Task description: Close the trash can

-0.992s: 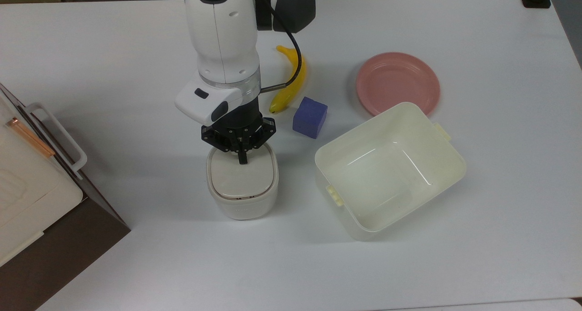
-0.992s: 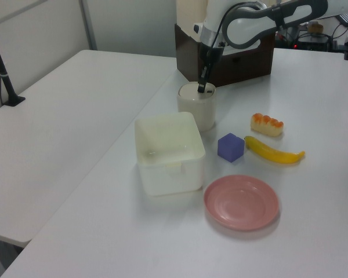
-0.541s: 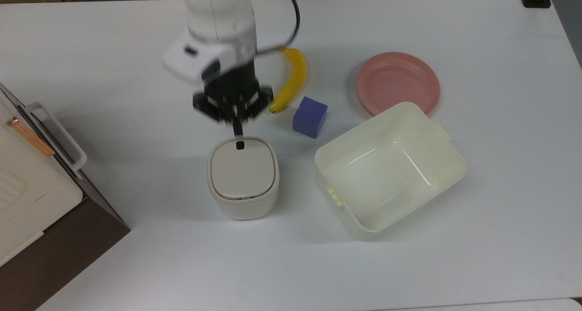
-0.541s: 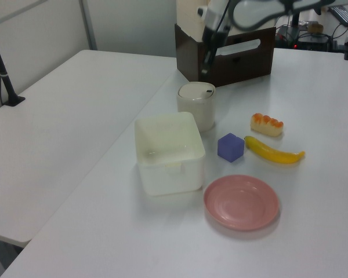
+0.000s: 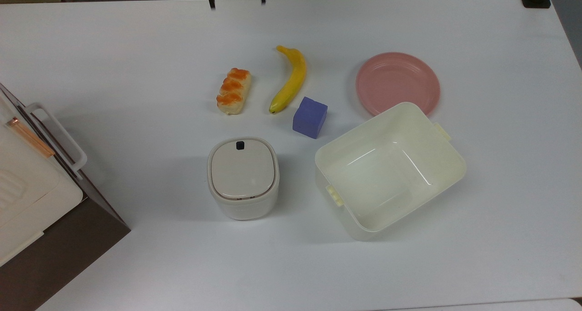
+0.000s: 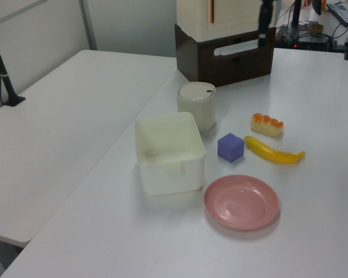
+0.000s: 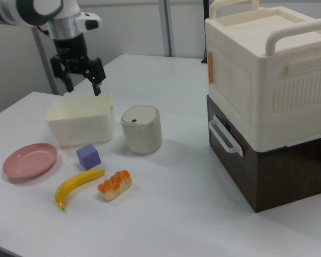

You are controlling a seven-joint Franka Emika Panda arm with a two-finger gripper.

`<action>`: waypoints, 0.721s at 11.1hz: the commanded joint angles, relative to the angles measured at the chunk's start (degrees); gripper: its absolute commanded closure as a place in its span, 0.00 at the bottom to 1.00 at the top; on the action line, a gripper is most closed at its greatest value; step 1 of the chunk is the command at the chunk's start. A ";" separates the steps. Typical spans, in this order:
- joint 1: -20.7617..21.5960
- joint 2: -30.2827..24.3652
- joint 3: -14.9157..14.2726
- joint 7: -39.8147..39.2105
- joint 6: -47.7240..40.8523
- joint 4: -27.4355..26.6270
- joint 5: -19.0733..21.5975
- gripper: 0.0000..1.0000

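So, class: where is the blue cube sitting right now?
In the top view, the blue cube sits near the table's middle, just right of the banana's lower tip and above the cream tub's upper-left corner.

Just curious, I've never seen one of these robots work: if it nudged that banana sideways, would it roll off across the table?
Probably not far. The banana is curved and lies flat on the table, so it would more likely pivot or slide than roll. Its skin looks smooth and glossy, so it may slip on the table. The blue cube sits close beside its tip and could block it.
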 commanded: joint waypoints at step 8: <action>-3.07 -0.48 3.74 9.93 1.22 -3.46 0.87 0.00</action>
